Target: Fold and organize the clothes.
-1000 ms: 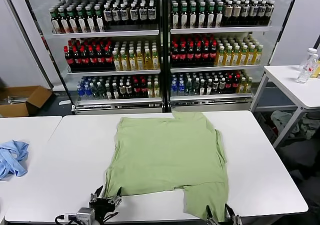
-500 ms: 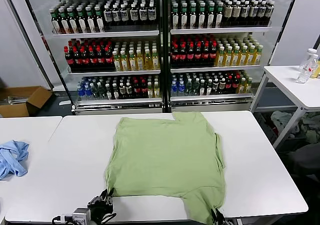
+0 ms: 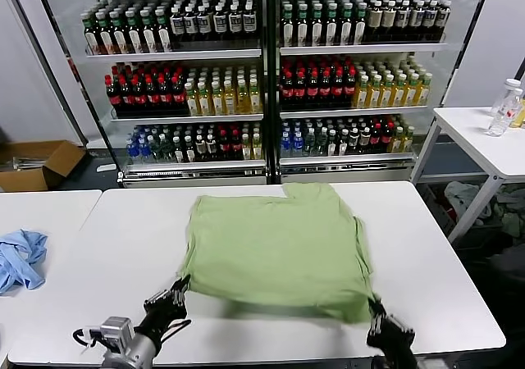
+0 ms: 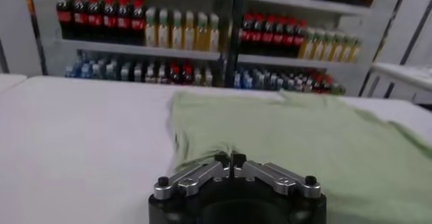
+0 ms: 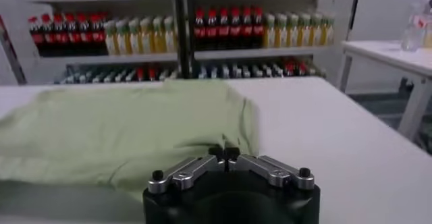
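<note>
Currently we hold the polo shirt point(image 3: 275, 250) by its two near corners. Left gripper point(image 3: 172, 293) is at the near-left hem corner, right gripper point(image 3: 376, 315) at the near-right corner; both sit close to the near edge of the white table point(image 3: 115, 254).

Fingers: in the left wrist view the left gripper's fingertips point(image 4: 223, 158) are pressed together with green fabric pinched between them. The right wrist view shows the same for the right gripper point(image 5: 223, 153), tips closed on a fold of the shirt point(image 5: 121, 134). We record both as clamped on cloth.

Position of the garment: it lies on the middle of the table, collar end to the right, hem end to the left. The far part rests flat; the near side appears raised off the surface, with a shadow beneath it along the front edge.

Key relation: the shirt's long axis runs left to right in front of the robot, and the whole body of cloth lies forward of both sets of fingers. The grippers stand at about equal depth, the right a little nearer us, one at each end of the near side. We judge a side-to-side fold would need both arms carrying forward together, across that axis.

The light blue garment point(image 3: 20, 258) lies well apart on the neighbouring table to the left, untouched.
</note>
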